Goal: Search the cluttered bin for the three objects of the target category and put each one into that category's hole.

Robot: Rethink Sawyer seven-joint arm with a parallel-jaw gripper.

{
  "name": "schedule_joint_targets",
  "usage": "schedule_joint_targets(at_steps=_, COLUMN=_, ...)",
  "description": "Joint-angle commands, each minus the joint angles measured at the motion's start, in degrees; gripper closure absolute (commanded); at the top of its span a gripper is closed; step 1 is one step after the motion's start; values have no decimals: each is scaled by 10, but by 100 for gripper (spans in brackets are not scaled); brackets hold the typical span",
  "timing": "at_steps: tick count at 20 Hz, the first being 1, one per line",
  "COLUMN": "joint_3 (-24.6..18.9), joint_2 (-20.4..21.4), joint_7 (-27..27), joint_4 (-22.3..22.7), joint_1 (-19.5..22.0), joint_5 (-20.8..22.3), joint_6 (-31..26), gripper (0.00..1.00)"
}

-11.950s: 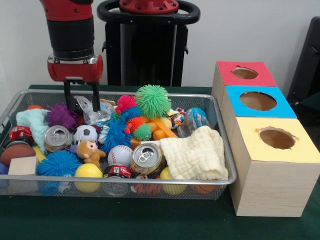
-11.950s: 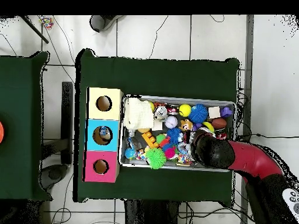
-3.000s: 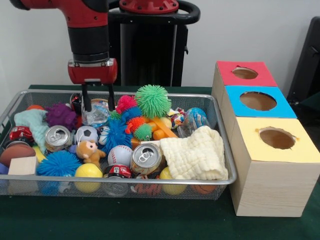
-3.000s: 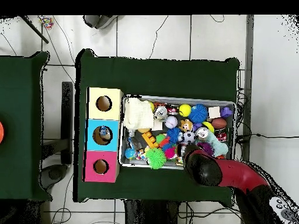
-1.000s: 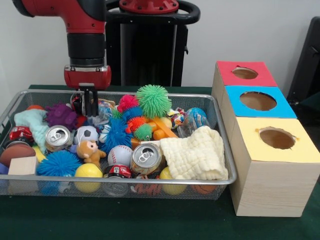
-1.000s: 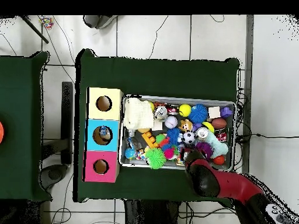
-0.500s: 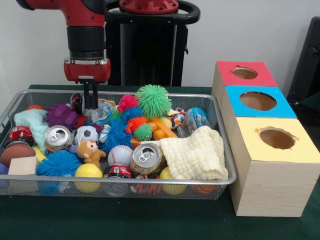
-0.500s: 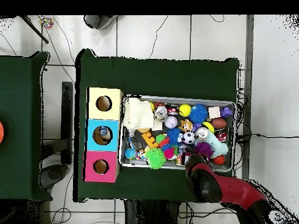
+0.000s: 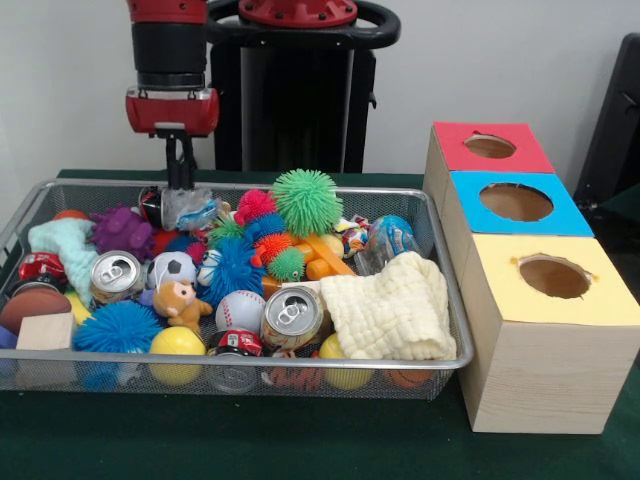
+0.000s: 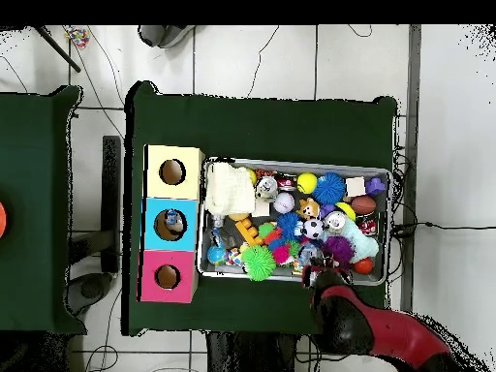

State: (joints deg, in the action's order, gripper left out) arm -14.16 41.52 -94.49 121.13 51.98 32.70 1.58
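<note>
My gripper [image 9: 181, 185] hangs over the back left of the wire bin [image 9: 250, 362], shut on the top of a crumpled clear plastic packet [image 9: 188, 210] that still rests on the pile. Another clear packet [image 9: 388, 238] lies near the bin's right wall. In the overhead view the arm [image 10: 341, 318] covers the gripper at the bin's lower rim [image 10: 291, 163]. To the right stand three boxes with holes: red [image 9: 490, 147], blue [image 9: 515, 202] and yellow [image 9: 553, 277].
The bin holds spiky balls [image 9: 306, 201], soda cans [image 9: 292, 314], a cream cloth [image 9: 392, 308], a baseball [image 9: 240, 310], a soccer ball [image 9: 171, 268], a teddy [image 9: 181, 303] and a wooden block [image 9: 45, 332]. From above, the boxes [image 10: 172, 224] line the bin's left side.
The gripper closed on the clear packet among the toys, and the packet still rests on the pile; the arm drew back toward the bin's robot-side rim.
</note>
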Motion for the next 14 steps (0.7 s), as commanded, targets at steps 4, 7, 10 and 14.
schedule_joint_targets(at_steps=4, joint_3=-78, joint_2=61, joint_7=-31, joint_4=45, joint_1=0, joint_5=-27, joint_6=-103, gripper=100)
schedule_joint_targets(at_steps=7, joint_3=-84, joint_2=72, joint_7=-32, joint_4=47, joint_1=-4, joint_5=-33, joint_6=-113, gripper=100)
schedule_joint_targets(at_steps=10, joint_3=-89, joint_2=82, joint_7=-36, joint_4=47, joint_1=-11, joint_5=-42, joint_6=-123, gripper=100)
schedule_joint_targets(at_steps=14, joint_3=-99, joint_2=97, joint_7=-37, joint_4=47, joint_1=-18, joint_5=-58, joint_6=-141, gripper=100)
